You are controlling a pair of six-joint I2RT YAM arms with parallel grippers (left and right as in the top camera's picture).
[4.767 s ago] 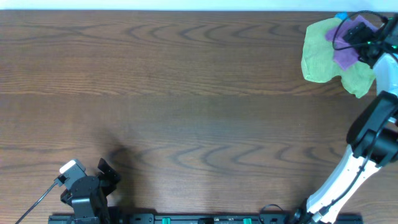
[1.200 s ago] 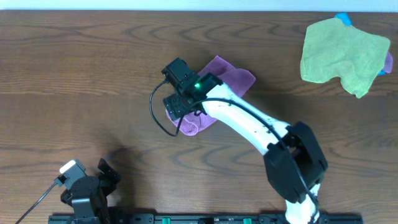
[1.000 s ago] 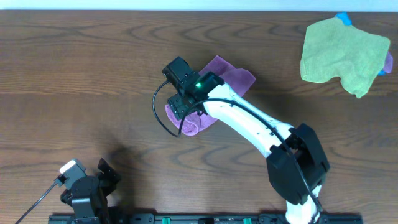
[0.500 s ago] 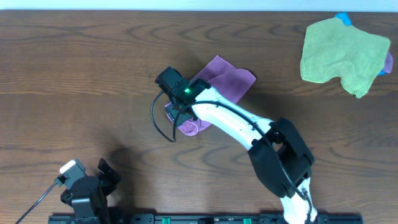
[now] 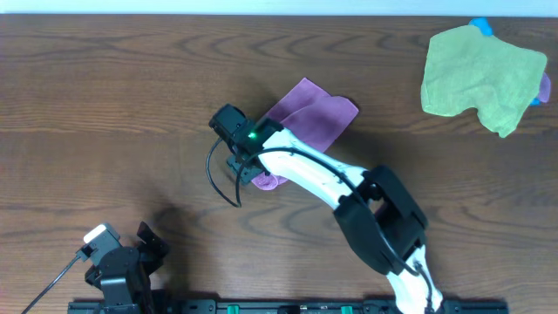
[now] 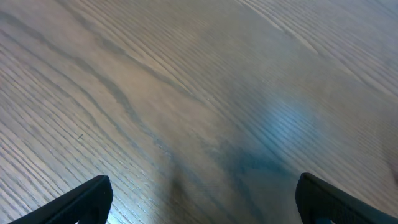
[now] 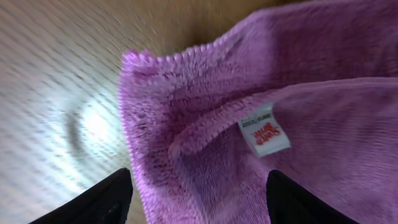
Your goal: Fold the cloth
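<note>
The purple cloth [image 5: 314,113] lies crumpled at the middle of the wooden table, one corner pointing far-right. My right gripper [image 5: 250,166] hangs over its near-left end, and the arm covers part of the cloth. In the right wrist view the cloth [image 7: 261,81] covers the middle and right of the frame, with a folded-over edge and a white label [image 7: 264,134] showing. The right gripper [image 7: 198,208] is open, its fingers spread either side of the cloth's edge. My left gripper [image 5: 150,244] rests at the near-left edge, open and empty [image 6: 202,202] over bare wood.
A larger light-green cloth [image 5: 475,74] lies at the far right corner, with a bit of blue [image 5: 479,24] and a bit of purple [image 5: 545,87] showing from under it. A black cable loops beside the right wrist [image 5: 216,179].
The right arm brought the purple cloth from the green cloth at the far right to the table's middle. In the last second the gripper slid left along the cloth's near-left end.
</note>
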